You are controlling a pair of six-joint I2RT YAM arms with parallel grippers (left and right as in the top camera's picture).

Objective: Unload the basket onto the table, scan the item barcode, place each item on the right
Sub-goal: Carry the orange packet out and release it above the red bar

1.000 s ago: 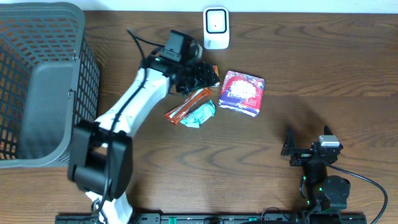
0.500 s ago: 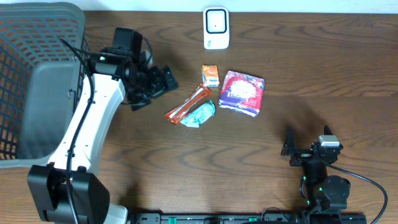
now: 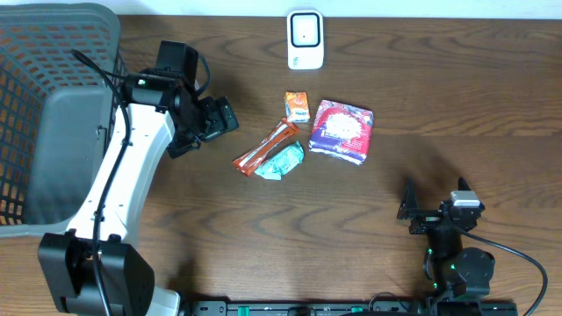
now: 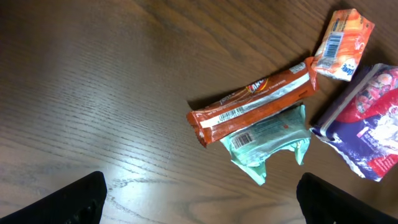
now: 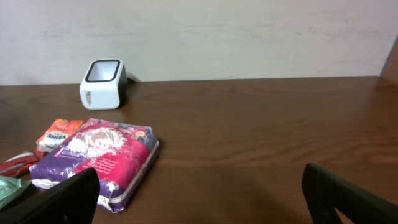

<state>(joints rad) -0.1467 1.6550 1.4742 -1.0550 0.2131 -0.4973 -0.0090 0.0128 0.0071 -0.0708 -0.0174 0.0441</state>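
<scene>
Plainly, barcodes up on orange packet [image 4: 342, 38], bar [image 4: 255, 102]; left claw [image 3: 204, 123], right claw [image 3: 435, 198] spread.

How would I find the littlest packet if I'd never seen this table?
Start at the white scanner at the far edge of the table. Four packets lie before it; the small orange packet is nearest. It is the smallest and squarish, unlike the long orange bar, green wrapper and purple pack.

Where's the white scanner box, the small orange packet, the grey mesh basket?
white scanner box [image 3: 305, 39], overhead view, top face
small orange packet [image 3: 297, 107], overhead view, middle
grey mesh basket [image 3: 61, 158], overhead view, bare floor
</scene>
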